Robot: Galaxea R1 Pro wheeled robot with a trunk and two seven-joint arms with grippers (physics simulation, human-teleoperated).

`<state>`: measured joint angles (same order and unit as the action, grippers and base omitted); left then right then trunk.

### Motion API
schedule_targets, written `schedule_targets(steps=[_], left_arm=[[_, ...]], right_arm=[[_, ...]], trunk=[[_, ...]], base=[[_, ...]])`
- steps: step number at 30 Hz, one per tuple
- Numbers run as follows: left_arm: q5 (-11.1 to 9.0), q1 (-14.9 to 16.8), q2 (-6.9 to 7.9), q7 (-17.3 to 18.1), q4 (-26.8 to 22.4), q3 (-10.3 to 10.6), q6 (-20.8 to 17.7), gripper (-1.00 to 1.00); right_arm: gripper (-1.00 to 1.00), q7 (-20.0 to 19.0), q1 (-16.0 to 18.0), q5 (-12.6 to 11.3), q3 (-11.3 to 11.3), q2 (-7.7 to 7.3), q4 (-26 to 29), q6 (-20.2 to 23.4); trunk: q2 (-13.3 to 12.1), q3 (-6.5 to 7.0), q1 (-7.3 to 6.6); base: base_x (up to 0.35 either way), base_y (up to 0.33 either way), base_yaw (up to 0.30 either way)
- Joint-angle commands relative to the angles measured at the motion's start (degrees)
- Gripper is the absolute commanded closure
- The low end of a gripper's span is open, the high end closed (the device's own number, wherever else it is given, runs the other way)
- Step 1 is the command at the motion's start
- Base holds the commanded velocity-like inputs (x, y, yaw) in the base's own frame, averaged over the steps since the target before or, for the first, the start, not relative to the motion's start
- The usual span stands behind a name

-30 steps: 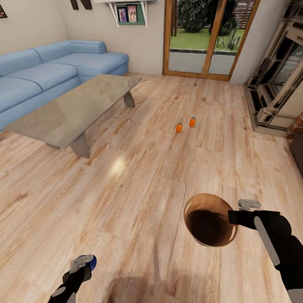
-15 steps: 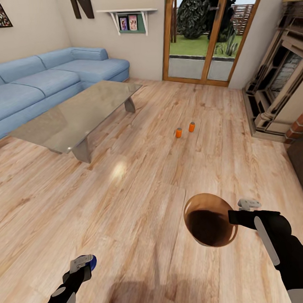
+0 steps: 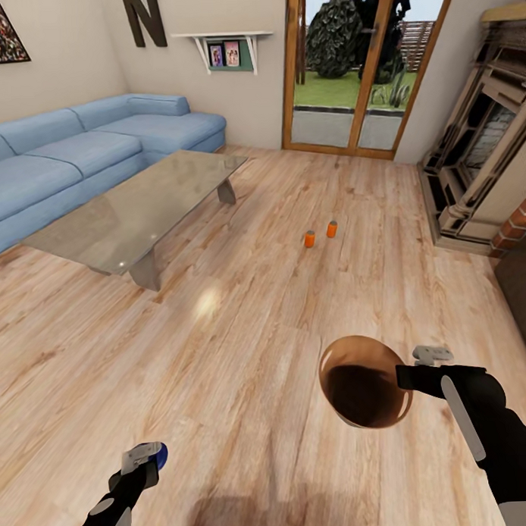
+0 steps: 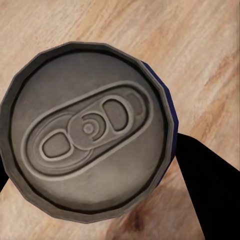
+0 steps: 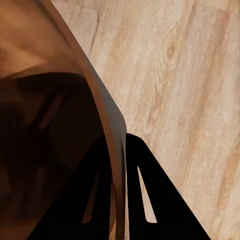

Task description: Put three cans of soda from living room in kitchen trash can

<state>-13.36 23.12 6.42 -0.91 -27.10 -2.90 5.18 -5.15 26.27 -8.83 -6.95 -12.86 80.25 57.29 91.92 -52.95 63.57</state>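
Progress was partial: the left hand pinched one soda can, the right hand pinched the trash can's rim, and two orange cans stood on the living-room floor.

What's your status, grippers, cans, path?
Left gripper shut on a can. Right gripper clamped on trash can rim, carried. Two orange cans upright on the floor ahead, right of low table; bare floor between.

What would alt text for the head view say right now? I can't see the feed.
The right tool holds a brown bin by its rim above the wood floor, while the left tool grips a can. Two orange soda cans stand upright on the floor ahead, between a glass low table and a fireplace.
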Motion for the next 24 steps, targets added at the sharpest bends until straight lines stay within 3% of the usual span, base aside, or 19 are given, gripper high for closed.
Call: schedule_targets(steps=[1,19,24], left_arm=[[0.0,0.0,0.00,0.0,0.0,0.0,0.0,1.00],[0.0,0.0,0.00,0.1,-0.1,0.0,0.0,1.00],[-0.1,0.0,0.00,0.2,-0.3,0.0,0.1,1.00]], right_arm=[[1.00,-0.3,0.0,-1.0,0.0,0.01,0.0,0.0],[1.00,-0.3,0.0,-1.0,-0.1,0.02,0.0,0.0],[1.00,-0.3,0.0,-1.0,0.0,0.01,0.0,0.0]], trunk=[[-0.4,0.28,-0.23],[-7.6,5.22,-4.18],[-7.6,5.59,-4.18]], base=[[0.000,0.000,0.000],[0.000,0.000,0.000],[0.000,0.000,0.000]])
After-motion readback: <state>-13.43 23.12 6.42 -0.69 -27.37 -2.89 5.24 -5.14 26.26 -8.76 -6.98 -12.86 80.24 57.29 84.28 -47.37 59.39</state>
